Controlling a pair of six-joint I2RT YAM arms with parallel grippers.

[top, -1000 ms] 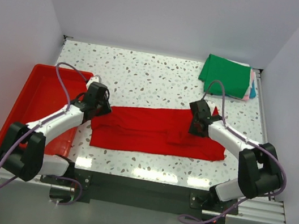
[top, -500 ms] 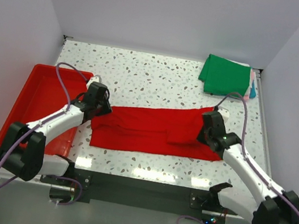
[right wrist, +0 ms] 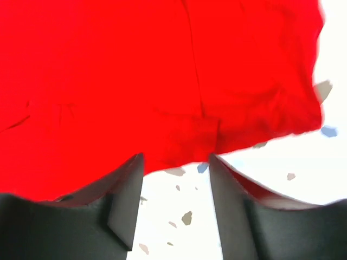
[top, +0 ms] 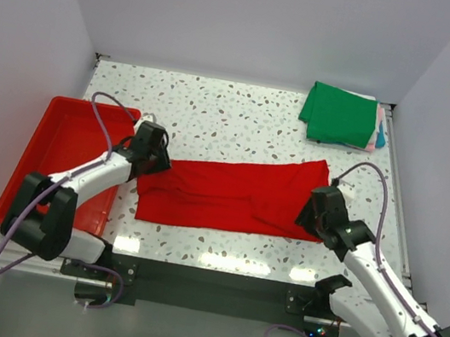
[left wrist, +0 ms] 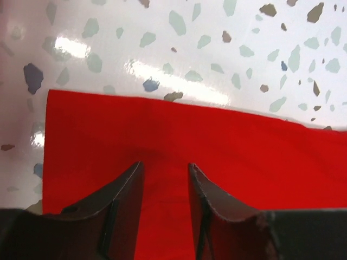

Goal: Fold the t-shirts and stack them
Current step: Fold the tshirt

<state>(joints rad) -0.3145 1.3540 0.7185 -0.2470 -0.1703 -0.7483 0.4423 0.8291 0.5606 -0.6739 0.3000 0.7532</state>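
Observation:
A bright red t-shirt [top: 230, 191] lies flat across the middle of the table, folded lengthwise into a long band. My left gripper [top: 160, 160] sits low over its left end. In the left wrist view the fingers [left wrist: 165, 165] stand a little apart with flat red cloth [left wrist: 217, 141] between them. My right gripper [top: 312, 216] is at the shirt's right end. In the right wrist view it [right wrist: 176, 157] is open and empty over bare table at the cloth's edge [right wrist: 135, 70]. A folded green t-shirt [top: 339, 114] tops a stack at the back right, with pink, white and teal edges [top: 378, 132] showing.
A rigid red plastic tray [top: 55, 149] stands at the left edge of the table, beside my left arm. The speckled tabletop [top: 216, 115] ends at white walls on three sides.
My right arm swung from the shirt's upper middle out to its right end. The shirt's right part now lies flatter and more squared. The left arm barely moved.

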